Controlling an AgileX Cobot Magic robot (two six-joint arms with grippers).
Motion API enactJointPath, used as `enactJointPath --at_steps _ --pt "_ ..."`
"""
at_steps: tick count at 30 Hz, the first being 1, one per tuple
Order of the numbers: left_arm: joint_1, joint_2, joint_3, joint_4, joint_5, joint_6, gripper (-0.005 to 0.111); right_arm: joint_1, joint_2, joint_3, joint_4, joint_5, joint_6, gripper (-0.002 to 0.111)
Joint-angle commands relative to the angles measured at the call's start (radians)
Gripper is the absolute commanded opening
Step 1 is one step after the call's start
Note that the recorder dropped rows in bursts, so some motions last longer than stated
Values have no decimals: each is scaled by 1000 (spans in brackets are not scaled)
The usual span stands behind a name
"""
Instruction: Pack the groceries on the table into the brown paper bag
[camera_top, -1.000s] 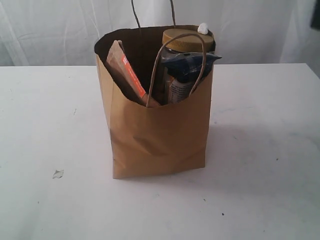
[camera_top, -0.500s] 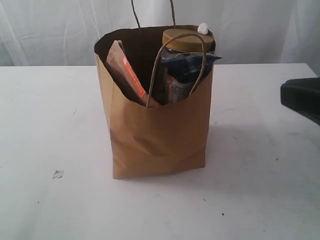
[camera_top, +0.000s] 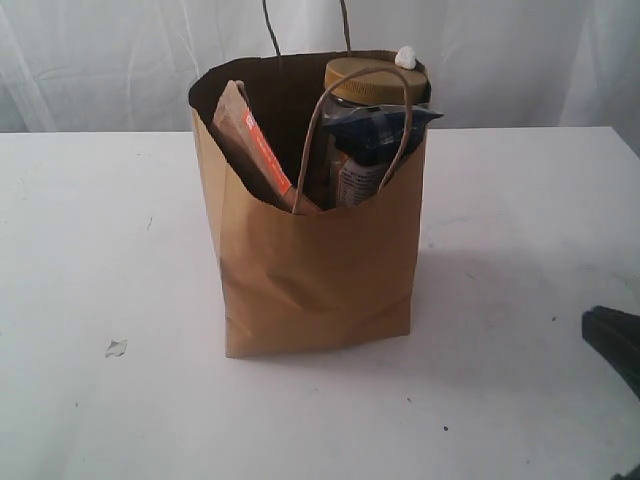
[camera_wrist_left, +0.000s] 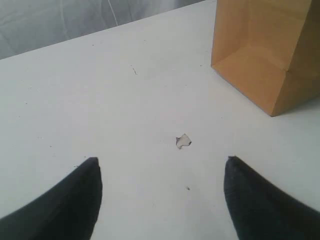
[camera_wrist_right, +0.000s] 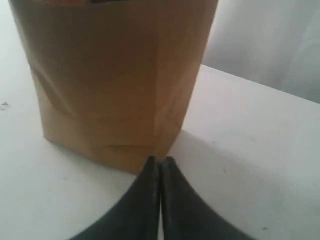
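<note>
The brown paper bag (camera_top: 315, 270) stands upright mid-table, also seen from the left wrist (camera_wrist_left: 265, 55) and the right wrist (camera_wrist_right: 110, 80). Inside it show the brown-orange pouch (camera_top: 252, 145), the gold-lidded clear jar (camera_top: 368, 80), a white bottle cap (camera_top: 405, 56) and a white-blue packet (camera_top: 375, 130). The can and carton are hidden. My right gripper (camera_wrist_right: 160, 161) is shut and empty, well above the table; its dark tip (camera_top: 615, 345) shows at the exterior view's right edge. My left gripper (camera_wrist_left: 162, 162) is open over bare tabletop (camera_wrist_left: 125, 100), out of the exterior view.
A small torn scrap (camera_top: 116, 348) lies on the white table to the bag's left, and shows just ahead of the left fingers (camera_wrist_left: 183, 141). White curtain (camera_top: 100, 60) hangs behind the table. The bag's two loop handles (camera_top: 355, 120) stand up.
The right gripper's dark tip has dropped from mid-height at the right edge to the lower right corner of the exterior view. The bag and its contents have not moved.
</note>
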Motion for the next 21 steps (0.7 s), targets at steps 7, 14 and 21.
enactJointPath --at_steps 7,14,21 --pt "-2 -5 4 -10 -4 -6 71 -210 -268 202 -69 -64 -2 0" --pt "-2 -5 4 -10 -4 -6 71 -284 -310 202 -69 -43 -2 0" --pt "-2 -5 4 -10 -4 -6 71 -284 -310 202 -69 -43 -2 0"
